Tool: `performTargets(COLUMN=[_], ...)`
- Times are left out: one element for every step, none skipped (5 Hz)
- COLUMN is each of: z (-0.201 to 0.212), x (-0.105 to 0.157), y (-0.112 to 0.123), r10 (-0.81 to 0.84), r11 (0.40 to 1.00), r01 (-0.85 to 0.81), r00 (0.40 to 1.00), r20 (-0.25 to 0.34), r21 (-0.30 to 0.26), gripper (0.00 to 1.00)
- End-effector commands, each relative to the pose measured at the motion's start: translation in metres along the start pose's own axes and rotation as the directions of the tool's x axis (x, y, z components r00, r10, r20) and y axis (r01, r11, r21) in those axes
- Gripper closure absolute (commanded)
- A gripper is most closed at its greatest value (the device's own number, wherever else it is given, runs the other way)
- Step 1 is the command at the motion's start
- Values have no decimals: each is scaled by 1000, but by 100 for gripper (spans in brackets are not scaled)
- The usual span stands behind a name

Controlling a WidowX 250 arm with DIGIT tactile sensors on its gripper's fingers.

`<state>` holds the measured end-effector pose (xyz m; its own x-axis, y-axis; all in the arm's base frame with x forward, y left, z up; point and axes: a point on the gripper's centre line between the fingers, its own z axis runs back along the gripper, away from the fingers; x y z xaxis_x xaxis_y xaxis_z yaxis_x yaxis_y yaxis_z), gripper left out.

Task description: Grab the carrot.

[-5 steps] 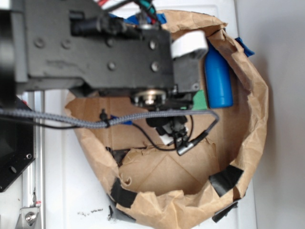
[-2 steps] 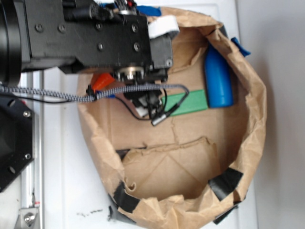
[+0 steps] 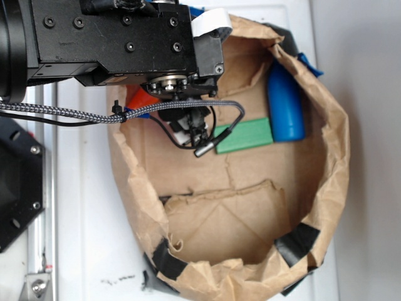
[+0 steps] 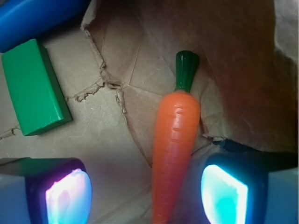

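The gripper [image 4: 147,189] has its glossy pads spread wide, holding nothing. The carrot [image 4: 174,140], smooth, tapered and orange with a dark green stem, lies between them on crinkled brown paper, nearer the right pad. Farther off sit a green block [image 4: 33,86] and a blue bottle [image 4: 32,18].
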<state>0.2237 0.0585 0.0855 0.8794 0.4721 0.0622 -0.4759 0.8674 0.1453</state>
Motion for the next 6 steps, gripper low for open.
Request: performTargets(z=[12,12,-8,-23,-35,-42], x=[8,8,14,17,19,22], y=[14,14,15,20,26,34], r10=[39,39,43,47,55,55], r11=[999,999,999,999,998,998], r01=[-38,-38,-42,-47,-55,-55], r00=[998,998,998,999,998,998], r20=[44,44,37,20,14,8], r21=[-9,-9,-20,2,6,2], gripper=[0,0,0,0,0,0])
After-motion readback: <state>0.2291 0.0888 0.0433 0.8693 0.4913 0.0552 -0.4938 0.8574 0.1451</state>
